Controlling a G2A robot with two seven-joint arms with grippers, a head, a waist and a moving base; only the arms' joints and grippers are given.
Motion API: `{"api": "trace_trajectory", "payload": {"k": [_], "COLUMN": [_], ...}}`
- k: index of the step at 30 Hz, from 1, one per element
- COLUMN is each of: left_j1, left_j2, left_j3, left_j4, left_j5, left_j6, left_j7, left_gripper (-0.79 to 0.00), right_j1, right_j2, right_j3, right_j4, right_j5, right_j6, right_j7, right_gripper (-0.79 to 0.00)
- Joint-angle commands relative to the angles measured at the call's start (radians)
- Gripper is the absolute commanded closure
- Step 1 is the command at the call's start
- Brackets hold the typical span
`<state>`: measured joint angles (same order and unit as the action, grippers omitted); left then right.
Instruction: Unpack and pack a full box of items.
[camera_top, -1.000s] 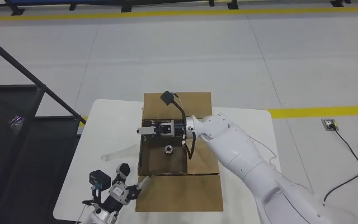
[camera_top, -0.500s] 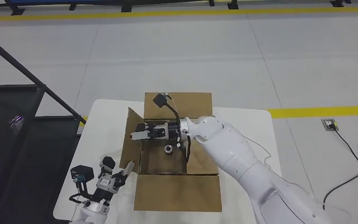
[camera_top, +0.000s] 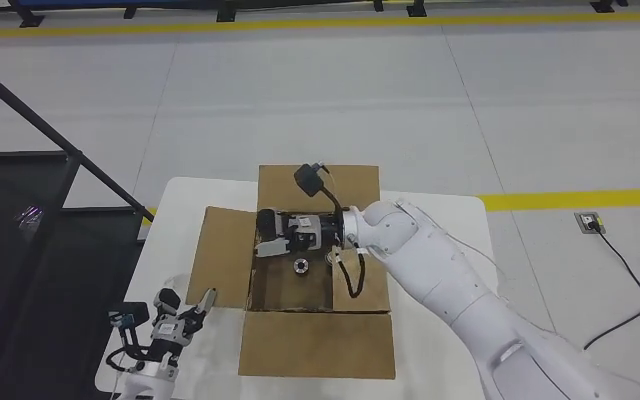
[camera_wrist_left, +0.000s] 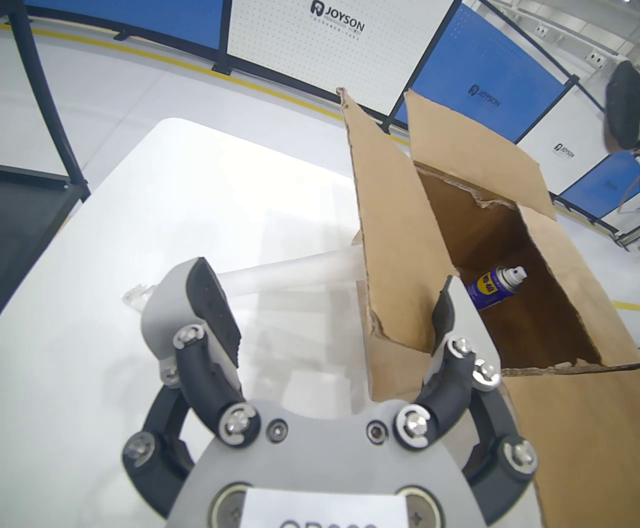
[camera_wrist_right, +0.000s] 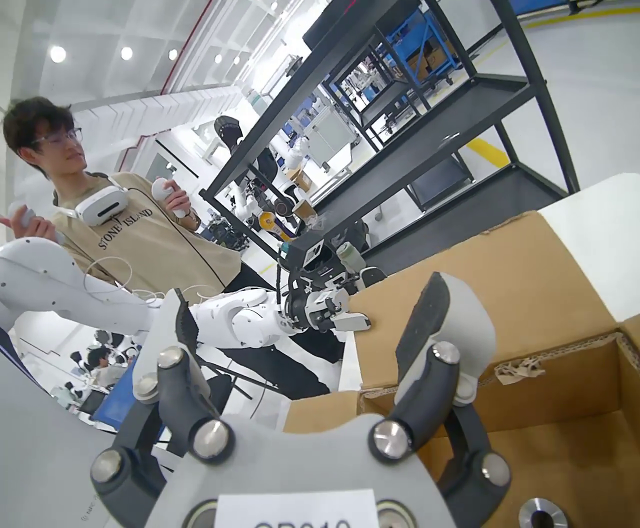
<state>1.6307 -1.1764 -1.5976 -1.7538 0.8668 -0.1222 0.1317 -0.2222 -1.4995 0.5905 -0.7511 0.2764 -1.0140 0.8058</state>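
On the white bench (camera_top: 430, 215), our open right end effector (camera_top: 263, 232) hangs over the box (camera_top: 315, 345), nearer its spray can (camera_wrist_left: 495, 287) than our open left end effector (camera_top: 190, 300).

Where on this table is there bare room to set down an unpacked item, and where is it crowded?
Bare: the table at its far-left corner, between the far flap and left flap of the box; also its far-right corner. Crowded: near-left, with the left gripper and a clear tube; and the box mouth, under the right gripper.
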Motion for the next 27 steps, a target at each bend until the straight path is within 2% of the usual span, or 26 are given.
{"api": "trace_trajectory", "payload": {"k": [1, 5, 11, 16, 20, 27], "left_j1": [-0.010, -0.031, -0.080, -0.084, -0.041, 0.062], "left_j2": [-0.001, -0.003, -0.006, -0.008, -0.007, -0.005], "left_j3": [0.004, 0.013, 0.034, 0.033, -0.002, -0.097], "left_j4": [0.018, 0.052, 0.098, 0.102, 0.040, -0.164], "left_j5": [0.007, 0.024, 0.064, 0.065, 0.031, -0.010], "left_j6": [0.007, 0.018, 0.034, 0.028, 0.002, -0.022], "left_j7": [-0.010, -0.025, -0.051, -0.050, -0.024, 0.011], "left_gripper": [-0.785, -0.785, -0.785, -0.785, -0.785, -0.785], "right_j1": [-0.016, -0.086, -0.233, -0.250, -0.250, -0.296], "right_j2": [0.028, 0.078, 0.146, 0.152, 0.152, 0.170], "right_j3": [0.037, 0.137, 0.313, 0.329, 0.329, 0.361], "right_j4": [-0.052, -0.159, -0.299, -0.311, -0.311, -0.367], "right_j5": [-0.036, -0.122, -0.294, -0.306, -0.306, -0.352], "right_j6": [0.002, 0.002, 0.002, 0.002, 0.002, 0.018], "right_j7": [0.002, -0.038, -0.180, -0.188, -0.188, -0.182], "right_gripper": [-0.785, -0.785, -0.785, -0.785, -0.785, -0.785]}}
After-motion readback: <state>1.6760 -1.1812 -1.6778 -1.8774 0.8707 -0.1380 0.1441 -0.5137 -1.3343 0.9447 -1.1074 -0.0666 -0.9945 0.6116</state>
